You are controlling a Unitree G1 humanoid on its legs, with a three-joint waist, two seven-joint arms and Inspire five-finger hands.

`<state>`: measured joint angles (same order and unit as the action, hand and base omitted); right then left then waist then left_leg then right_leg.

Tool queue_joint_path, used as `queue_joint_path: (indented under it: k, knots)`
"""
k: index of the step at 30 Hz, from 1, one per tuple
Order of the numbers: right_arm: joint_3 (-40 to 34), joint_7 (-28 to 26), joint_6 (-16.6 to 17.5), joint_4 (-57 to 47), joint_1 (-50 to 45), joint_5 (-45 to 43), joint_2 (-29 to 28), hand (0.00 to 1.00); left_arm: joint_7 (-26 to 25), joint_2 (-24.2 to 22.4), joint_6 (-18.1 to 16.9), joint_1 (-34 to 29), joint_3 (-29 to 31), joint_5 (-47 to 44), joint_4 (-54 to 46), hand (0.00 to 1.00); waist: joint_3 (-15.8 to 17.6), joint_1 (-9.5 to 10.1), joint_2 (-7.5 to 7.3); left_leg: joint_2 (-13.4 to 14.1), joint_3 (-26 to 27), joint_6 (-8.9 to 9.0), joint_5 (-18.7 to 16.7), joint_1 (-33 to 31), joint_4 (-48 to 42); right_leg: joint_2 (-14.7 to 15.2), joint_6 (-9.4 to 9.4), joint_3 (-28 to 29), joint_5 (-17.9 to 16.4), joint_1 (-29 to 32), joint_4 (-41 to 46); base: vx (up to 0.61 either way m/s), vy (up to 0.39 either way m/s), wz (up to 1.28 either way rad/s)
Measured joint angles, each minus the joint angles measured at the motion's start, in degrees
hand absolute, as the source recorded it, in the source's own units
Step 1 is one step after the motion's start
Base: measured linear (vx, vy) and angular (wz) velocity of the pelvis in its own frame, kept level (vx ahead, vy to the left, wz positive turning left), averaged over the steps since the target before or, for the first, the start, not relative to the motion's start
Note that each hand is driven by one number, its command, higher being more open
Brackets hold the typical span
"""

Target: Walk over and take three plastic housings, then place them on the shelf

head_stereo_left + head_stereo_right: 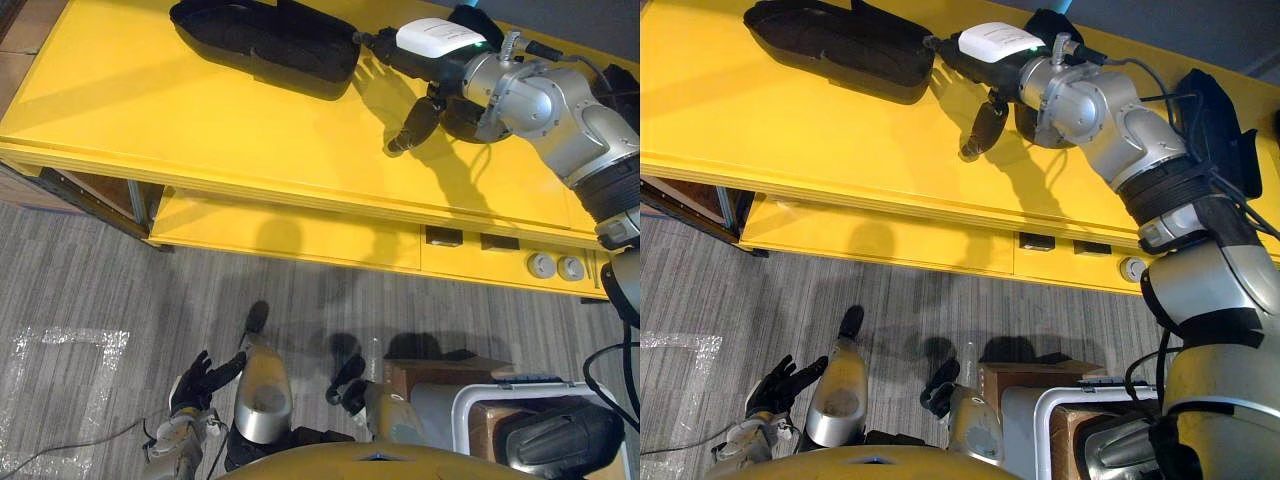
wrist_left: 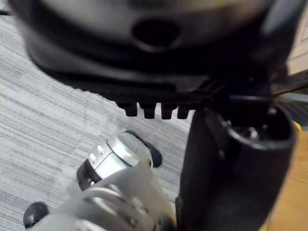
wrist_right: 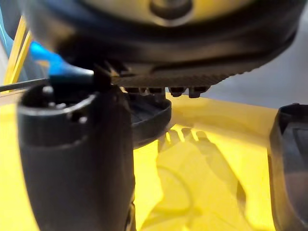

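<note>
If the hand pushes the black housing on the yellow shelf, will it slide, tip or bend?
The housing looks like a hollow moulded shell, so probably stiff and light. It lies low and long on the smooth shelf, so it would likely slide, not tip.

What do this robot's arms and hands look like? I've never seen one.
The right arm is rounded silver-grey metal segments with black ribbed bands between them. The right hand is dark, with a white rounded cover above it. The left hand is dark too, on a silver-grey arm.
</note>
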<state>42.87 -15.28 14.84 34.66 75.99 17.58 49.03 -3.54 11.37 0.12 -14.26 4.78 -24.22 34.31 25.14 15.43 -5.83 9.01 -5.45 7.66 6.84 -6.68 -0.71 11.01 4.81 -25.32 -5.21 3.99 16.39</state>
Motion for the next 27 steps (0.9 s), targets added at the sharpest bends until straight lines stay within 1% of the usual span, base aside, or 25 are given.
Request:
queue_joint_path:
  k: [4,8,11,12,15,18,23,27]
  knots:
    - [0.14,0.84,1.22,3.19,3.16,0.02,0.01,1.0,0.15,-0.04,-0.16,0.01,-0.49,-0.17,-0.04,1.0,0.32,-0.17,0.53,-0.49,-1.22,-0.14,0.2,-0.71,-0.14,0.62,0.09,-1.12,-0.48,0.04,0.68,-0.03,-0.017,0.14]
    - [0.56,2.35,2.73,4.58,4.55,0.01,0.01,1.0,0.43,-0.08,-0.15,0.01,-0.92,-0.5,-0.04,1.0,0.92,0.46,1.27,-0.75,-1.8,-0.18,0.28,-1.17,-0.13,0.87,0.16,-1.59,-0.69,0.24,0.92,0.0,-0.019,0.09]
    - [0.93,4.08,4.36,5.31,4.85,0.05,0.01,1.0,0.5,-0.01,-0.21,0.07,-0.94,-0.62,-0.11,1.0,0.98,0.52,1.3,-0.76,-2.31,0.03,0.49,-2.12,-0.15,0.98,0.0,-1.98,-1.09,1.18,1.65,0.01,-0.034,0.09]
    - [1.1,4.78,4.75,5.62,4.85,0.1,0.01,1.0,0.5,-0.01,-0.22,0.06,-0.99,-0.64,-0.09,1.0,1.1,0.54,1.36,-0.74,-2.49,0.44,0.92,-2.19,-0.14,0.98,-0.01,-2.18,-1.22,1.17,1.76,0.01,-0.041,0.1]
    - [1.17,5.77,5.41,6.2,5.32,0.1,0.1,1.0,0.5,0.0,-0.42,0.12,-1.06,-0.66,-0.23,1.0,1.64,0.7,1.46,-0.73,-2.96,0.44,0.91,-2.19,-0.14,1.16,-0.11,-2.66,-2.01,1.18,2.65,0.0,-0.042,0.08]
    - [1.69,5.82,6.0,6.15,6.72,0.1,0.13,1.0,0.49,0.09,-0.43,0.11,-1.49,-0.68,-0.47,1.0,1.86,0.99,1.71,-0.59,-3.06,0.41,0.87,-2.22,-0.14,1.13,-0.22,-2.7,-2.47,1.37,3.21,-0.01,-0.039,0.02]
    - [2.12,5.42,5.5,6.09,6.97,0.11,0.13,1.0,0.63,0.39,-0.41,0.12,-1.86,-0.67,-1.14,1.0,1.95,1.81,1.73,-0.54,-3.44,0.42,0.87,-2.96,-0.21,1.34,-0.42,-2.87,-3.1,2.38,4.46,-0.02,-0.026,0.03]
    - [4.23,3.72,5.36,6.1,6.97,0.14,0.13,1.0,0.65,0.53,-0.37,0.1,-1.9,-0.69,-1.11,1.0,1.98,1.99,1.77,-0.54,-3.55,0.41,0.86,-3.15,-0.3,1.36,-0.43,-2.9,-3.24,2.56,4.65,0.0,0.0,0.0]
